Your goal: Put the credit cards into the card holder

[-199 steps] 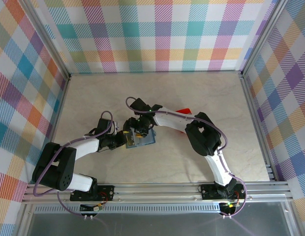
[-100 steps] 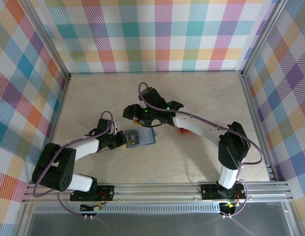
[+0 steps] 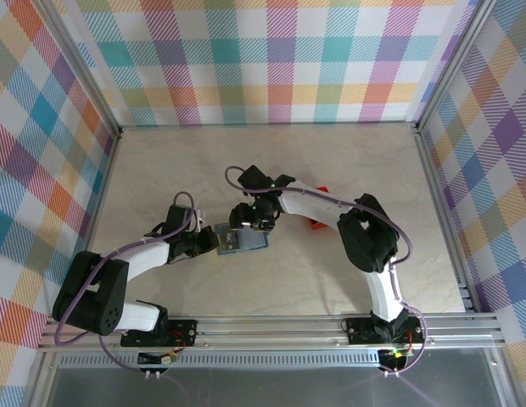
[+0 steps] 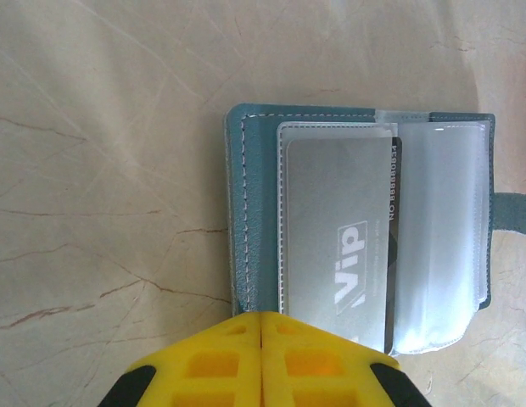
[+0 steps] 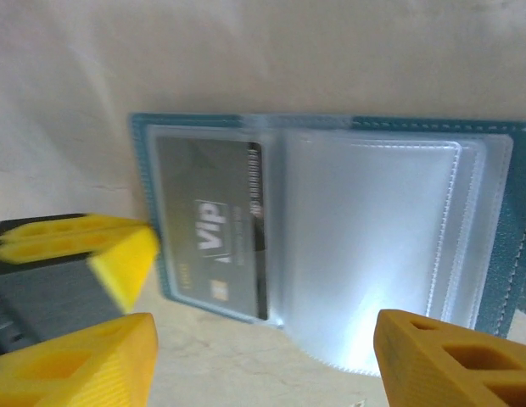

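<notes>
Wallet-like blue-teal card holder (image 3: 242,240) (image 4: 250,212) (image 5: 327,125) open flat on beige marbled table (image 3: 161,170), silvery rectangular credit card (image 4: 331,246) (image 5: 208,229) tucked in clear pocket; left gripper (image 3: 214,242) (image 4: 261,326) clenched at holder's edge, right gripper (image 3: 249,219) (image 5: 263,339) above, jaws spread, empty.

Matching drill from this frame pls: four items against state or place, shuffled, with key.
1 card holder
2 VIP card
3 left gripper
4 right gripper

A jaws open, above the holder
B shut, tips at the holder's edge
C lying unfolded on the table
D tucked in a clear pocket

Pairs: 1-C, 2-D, 3-B, 4-A
</notes>
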`<act>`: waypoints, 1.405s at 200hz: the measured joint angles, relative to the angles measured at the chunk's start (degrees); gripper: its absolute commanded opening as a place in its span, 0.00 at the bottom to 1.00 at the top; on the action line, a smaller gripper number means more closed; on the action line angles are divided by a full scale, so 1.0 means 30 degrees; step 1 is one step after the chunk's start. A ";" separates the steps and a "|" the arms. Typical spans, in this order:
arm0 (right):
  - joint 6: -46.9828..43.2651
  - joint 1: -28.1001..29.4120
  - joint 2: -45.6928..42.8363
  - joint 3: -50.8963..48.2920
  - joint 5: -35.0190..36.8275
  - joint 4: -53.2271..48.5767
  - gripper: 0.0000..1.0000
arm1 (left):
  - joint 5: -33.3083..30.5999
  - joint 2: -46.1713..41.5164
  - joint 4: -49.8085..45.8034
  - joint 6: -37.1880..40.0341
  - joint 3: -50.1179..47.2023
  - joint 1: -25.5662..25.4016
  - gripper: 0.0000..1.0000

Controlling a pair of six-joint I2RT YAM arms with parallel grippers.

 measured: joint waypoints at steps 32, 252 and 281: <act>-0.0197 0.0036 0.0794 0.0743 0.0845 -0.1049 0.72 | 0.0000 0.0000 -0.0007 0.0044 0.0000 0.0000 0.08; -0.0102 -0.0517 0.1676 0.0036 -0.1851 0.1275 0.69 | 0.0000 0.0007 -0.0007 0.0066 0.0000 0.0000 0.08; 0.0189 -0.0525 0.1625 -0.0058 -0.1967 0.1639 0.69 | 0.0000 0.0007 -0.0044 0.0066 0.0007 0.0000 0.08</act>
